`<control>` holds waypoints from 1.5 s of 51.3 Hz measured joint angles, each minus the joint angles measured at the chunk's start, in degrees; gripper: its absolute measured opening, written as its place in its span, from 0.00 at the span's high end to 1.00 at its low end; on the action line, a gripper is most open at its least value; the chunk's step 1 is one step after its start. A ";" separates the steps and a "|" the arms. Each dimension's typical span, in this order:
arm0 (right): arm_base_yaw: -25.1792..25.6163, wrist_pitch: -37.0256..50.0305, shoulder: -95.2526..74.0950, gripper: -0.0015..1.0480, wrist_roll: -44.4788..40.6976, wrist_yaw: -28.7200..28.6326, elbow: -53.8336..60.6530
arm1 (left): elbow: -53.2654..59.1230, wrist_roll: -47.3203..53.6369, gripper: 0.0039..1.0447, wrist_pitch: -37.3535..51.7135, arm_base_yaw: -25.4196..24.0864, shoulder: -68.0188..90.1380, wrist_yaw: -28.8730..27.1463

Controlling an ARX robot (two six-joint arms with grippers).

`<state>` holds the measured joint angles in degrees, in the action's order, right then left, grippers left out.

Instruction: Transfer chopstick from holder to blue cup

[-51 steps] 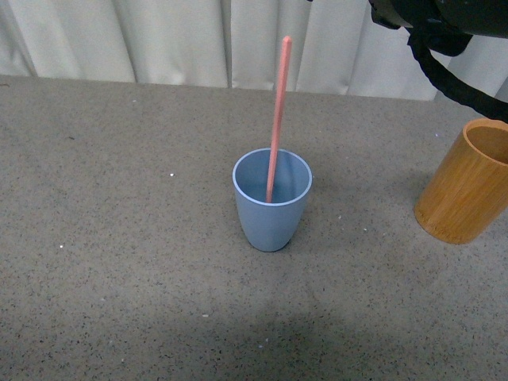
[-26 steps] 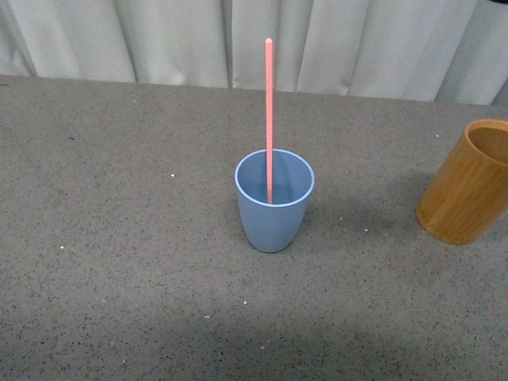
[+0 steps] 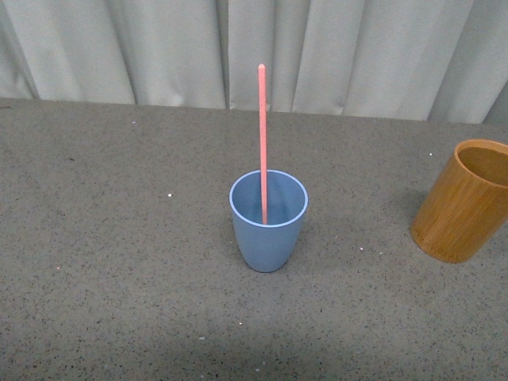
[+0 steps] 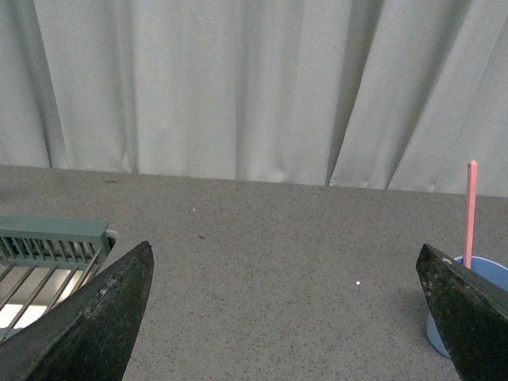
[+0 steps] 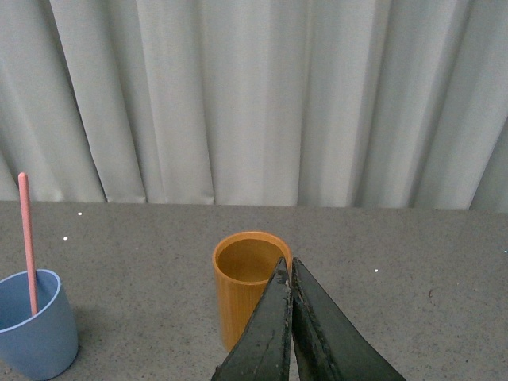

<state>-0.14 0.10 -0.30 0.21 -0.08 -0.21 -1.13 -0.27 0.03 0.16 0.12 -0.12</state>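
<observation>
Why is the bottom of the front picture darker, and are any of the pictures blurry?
Front view: a soft, broad shadow darkens the near part of the table; the blue cup and chopstick look sharp. Left wrist view: the dark left end effector tips are close and soft-edged. Right wrist view: even light, the holder is clear, no glare.

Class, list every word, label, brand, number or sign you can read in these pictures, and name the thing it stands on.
None: no readable text appears in any view.
The blue cup is plain, with no print.
The holder shows only bamboo grain.
The chopstick bears no marking.
The grey rack in the left wrist view carries no label that shows.
</observation>
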 joint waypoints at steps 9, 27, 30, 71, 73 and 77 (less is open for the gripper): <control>0.00 0.00 0.00 0.99 0.00 -0.02 0.00 | 0.00 0.00 0.06 0.00 -0.02 0.00 -0.02; 0.00 0.00 0.00 0.70 -0.07 0.00 0.00 | 0.00 0.00 0.06 0.00 -0.02 0.00 0.00; 0.00 0.00 0.00 0.62 -0.07 -0.02 0.00 | 0.00 0.00 0.06 0.00 -0.02 0.00 -0.02; 0.00 0.00 0.00 0.09 -0.04 0.00 0.00 | 0.00 0.00 0.06 0.00 -0.02 0.00 -0.02; 0.00 0.00 0.00 0.09 -0.04 0.00 0.00 | 0.00 0.00 0.06 0.00 0.00 0.00 0.00; 0.00 0.00 0.00 0.09 -0.04 0.00 0.00 | 0.00 0.00 0.06 0.00 0.00 0.00 -0.02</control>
